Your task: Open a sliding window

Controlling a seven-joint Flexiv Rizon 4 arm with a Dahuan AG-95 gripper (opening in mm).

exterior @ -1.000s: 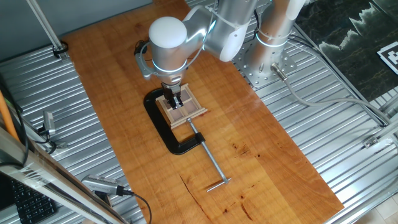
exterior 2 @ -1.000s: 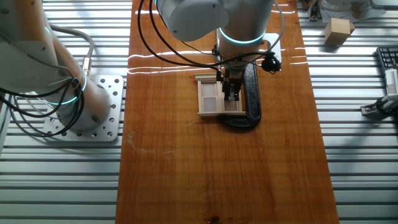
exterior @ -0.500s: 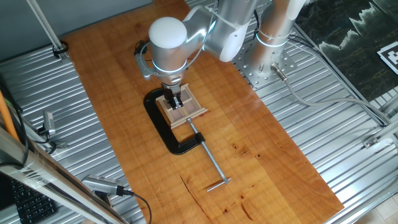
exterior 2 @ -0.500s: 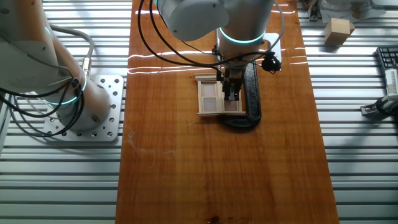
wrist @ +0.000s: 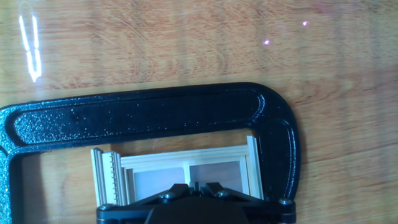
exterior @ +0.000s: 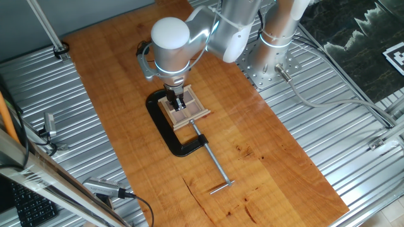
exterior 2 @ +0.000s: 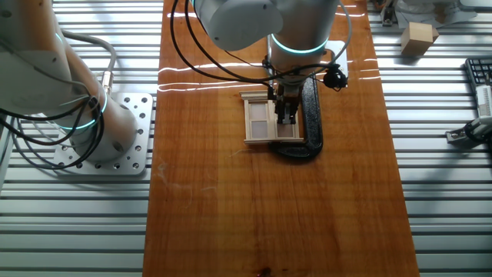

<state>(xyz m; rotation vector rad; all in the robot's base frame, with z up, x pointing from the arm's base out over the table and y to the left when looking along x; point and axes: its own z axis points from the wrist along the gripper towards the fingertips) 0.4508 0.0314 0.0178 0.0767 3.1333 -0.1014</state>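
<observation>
Window: the sliding window lay flat on the wooden bench, near the middle of its width and toward the end where the arm's base was bolted beside the long edge.
Clamp: a black C-clamp wrapped around the frame, its long screw running toward the opposite end of the bench; it appeared to pin the frame in place.
Pincer: the gripper stood straight down on the window, on the half nearest the clamp's spine; it was clenched, though the fingertips were hidden in the hand view.
Hand view: the light frame and two panes showed just above the gripper body, with the clamp's arc beyond.
Step in hand: judged to be seating the tips on the sash before the push.
Doing it well: press lightly, slide along the grooves only, keep the wrist square to the rails.
Risk: a skewed or heavy push would likely jam the sash or twist the frame in the clamp.
</observation>
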